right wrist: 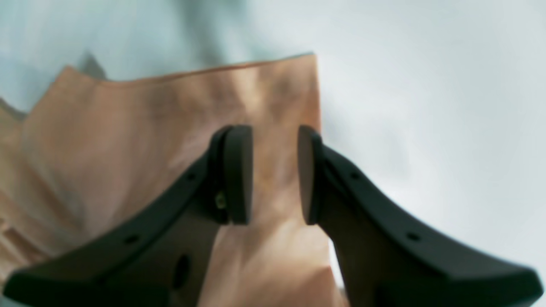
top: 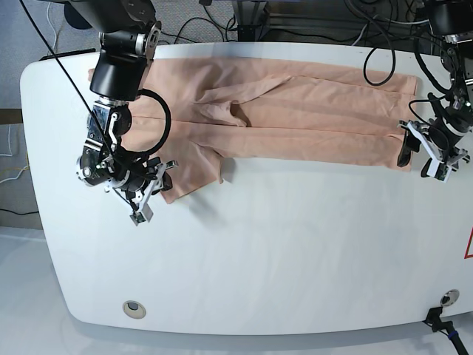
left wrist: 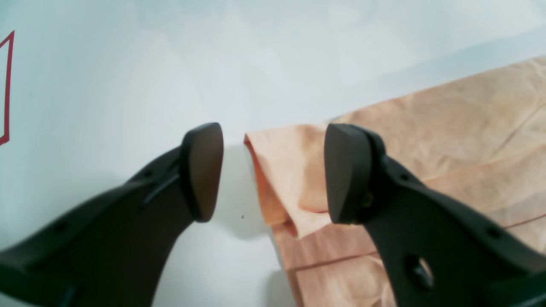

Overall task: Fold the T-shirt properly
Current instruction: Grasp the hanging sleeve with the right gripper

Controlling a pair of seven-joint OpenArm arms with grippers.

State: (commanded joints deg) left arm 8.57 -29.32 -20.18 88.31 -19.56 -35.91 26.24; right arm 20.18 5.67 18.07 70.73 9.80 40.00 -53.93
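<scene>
A robotics lab or test bench — a white rounded table (top: 259,251) carries two black arms mounted at its far corners, loose black cables (top: 295,22) trail behind the far edge, and a red marking (top: 468,244) sits near the right edge.

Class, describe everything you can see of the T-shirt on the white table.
The T-shirt is plain peach-pink, soft wrinkled cloth, lying flat and stretched in a long band across the far part of the white table. One sleeve sticks out toward the near side. The left tool is open around a folded corner; the right tool is open over the cloth at the other end. Contact cannot be told.
</scene>
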